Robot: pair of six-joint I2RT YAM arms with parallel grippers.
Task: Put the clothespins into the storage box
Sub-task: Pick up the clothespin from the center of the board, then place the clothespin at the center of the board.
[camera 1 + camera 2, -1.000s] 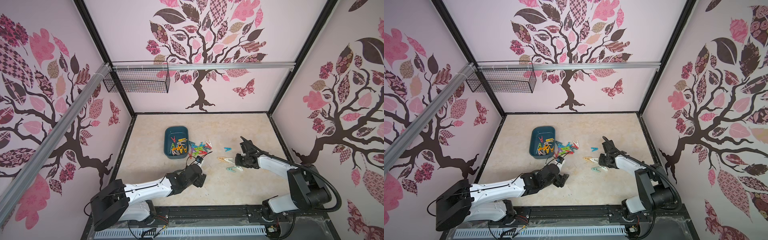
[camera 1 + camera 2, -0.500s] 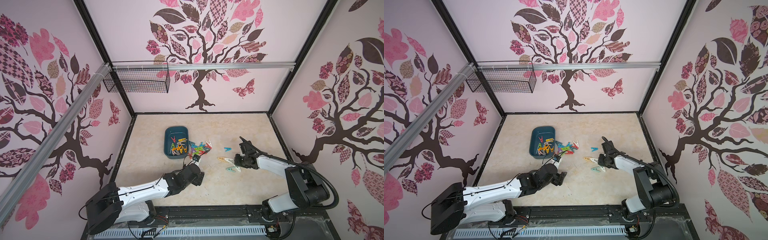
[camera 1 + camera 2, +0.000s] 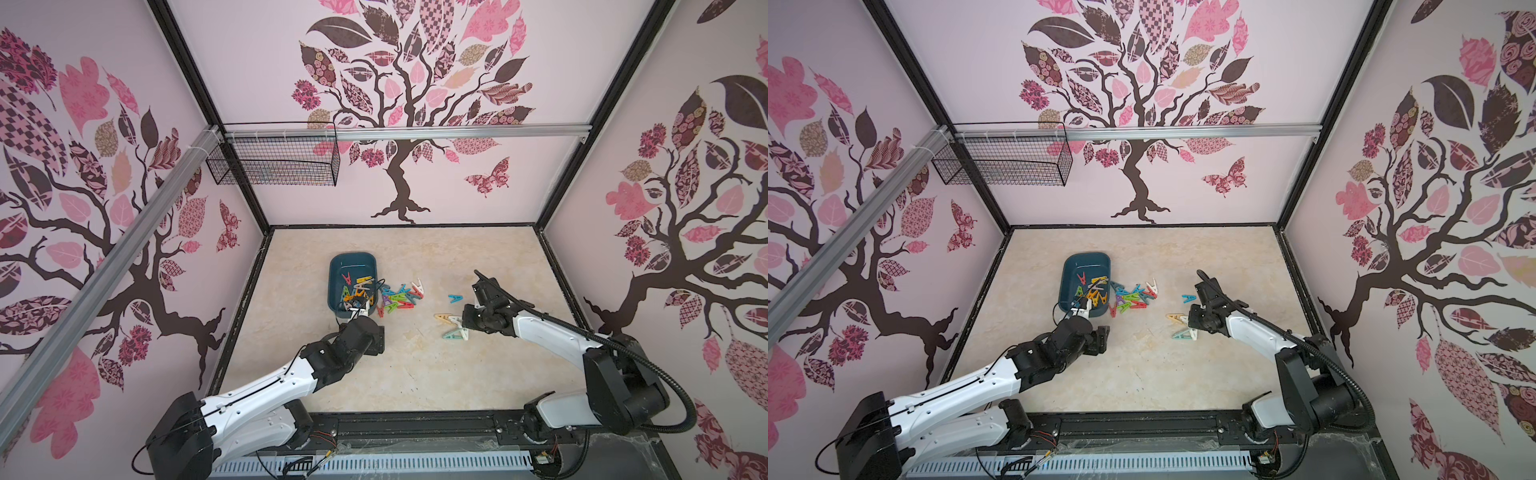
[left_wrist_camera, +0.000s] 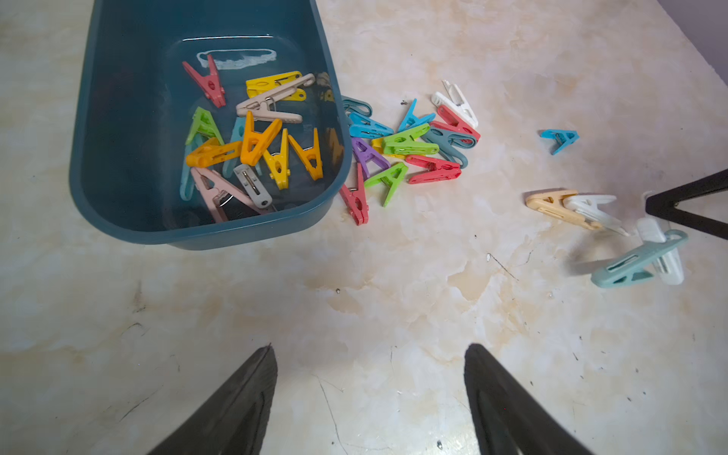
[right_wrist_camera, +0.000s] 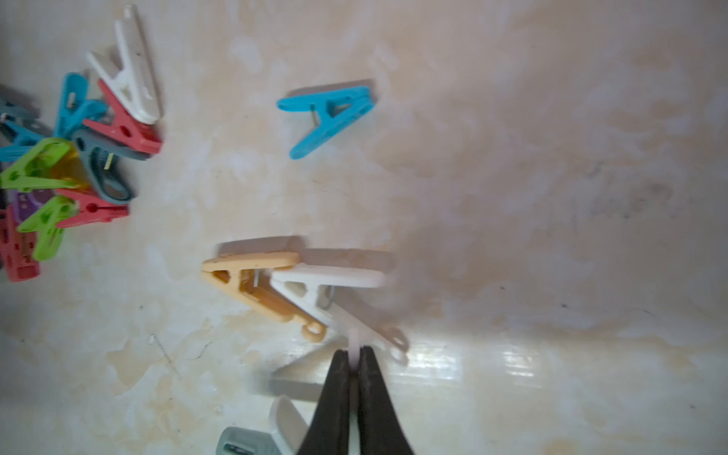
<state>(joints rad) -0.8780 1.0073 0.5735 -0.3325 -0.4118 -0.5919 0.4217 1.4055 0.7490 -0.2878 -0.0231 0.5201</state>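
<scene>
Black wire basket (image 3: 272, 164) — marbled table (image 3: 415, 374)

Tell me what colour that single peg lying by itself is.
The lone peg is blue; right wrist view.

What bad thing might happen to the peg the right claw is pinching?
The right claw grips only a thin edge of the white clothespin, so it might slip out on the way to the storage box. A pale teal clothespin lies crossed over it and could get dragged up, then fall.
</scene>
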